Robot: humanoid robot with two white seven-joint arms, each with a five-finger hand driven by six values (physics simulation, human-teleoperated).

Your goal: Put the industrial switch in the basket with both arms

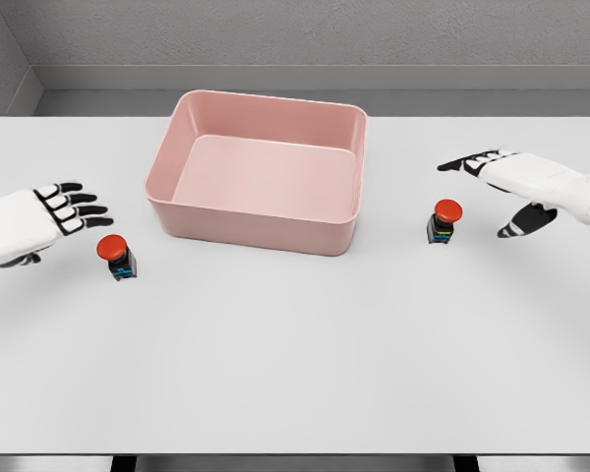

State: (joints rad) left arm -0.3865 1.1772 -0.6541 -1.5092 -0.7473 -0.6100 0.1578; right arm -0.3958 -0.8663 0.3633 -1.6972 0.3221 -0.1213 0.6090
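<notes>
Arms cropped at frame edges | left hand (39, 221) spread, beside switch (117, 257), holding nothing | right hand (516, 182) spread, empty, near second switch (443, 222)

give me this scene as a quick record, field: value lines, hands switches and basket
basket: pink basket, empty, at table centre back
left switch: red-capped switch on the table, left of the basket
right switch: red-capped switch on the table, right of the basket
left hand: left hand open, just beside the left switch, not touching
right hand: right hand open, beside the right switch, apart from it
surface: white table
</notes>
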